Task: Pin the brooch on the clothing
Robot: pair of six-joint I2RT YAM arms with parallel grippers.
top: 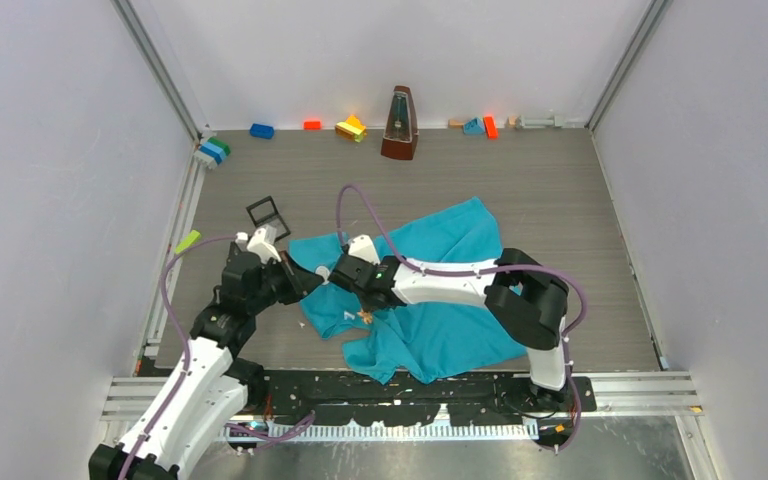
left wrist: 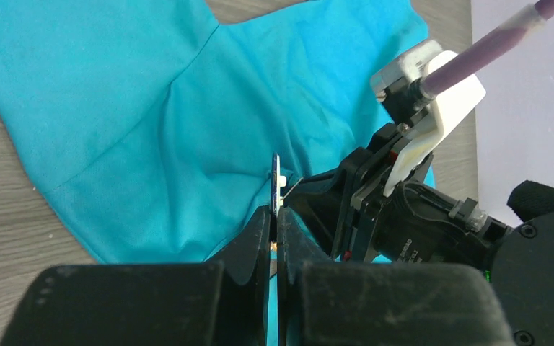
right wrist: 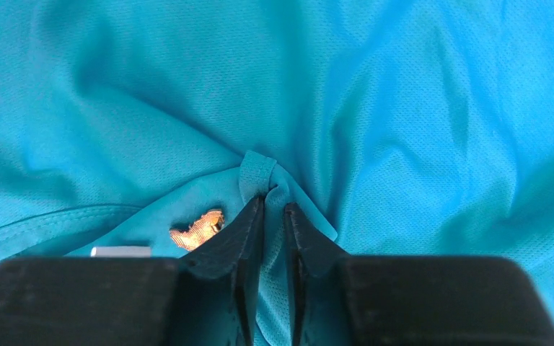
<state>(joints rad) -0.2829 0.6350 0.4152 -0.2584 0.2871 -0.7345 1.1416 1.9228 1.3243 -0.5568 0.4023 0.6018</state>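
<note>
Clothing (top: 440, 300) lies crumpled on the table (top: 560, 200) near the arms | left gripper (left wrist: 275, 215) squeezes a thin dark piece (left wrist: 275, 169), seen edge-on from its wrist | right gripper (right wrist: 273, 205) pinches a fold of the clothing | white neck label (right wrist: 120, 251), no words readable | metronome (top: 400, 125) far back

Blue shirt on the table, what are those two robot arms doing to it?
The robot is trying to pin a brooch onto the blue shirt. The left gripper is clamped on the thin brooch, seen edge-on, its pin poking out. The right gripper pinches up a small fold of the shirt right beside it. The brooch does not look pinned on yet.
</note>
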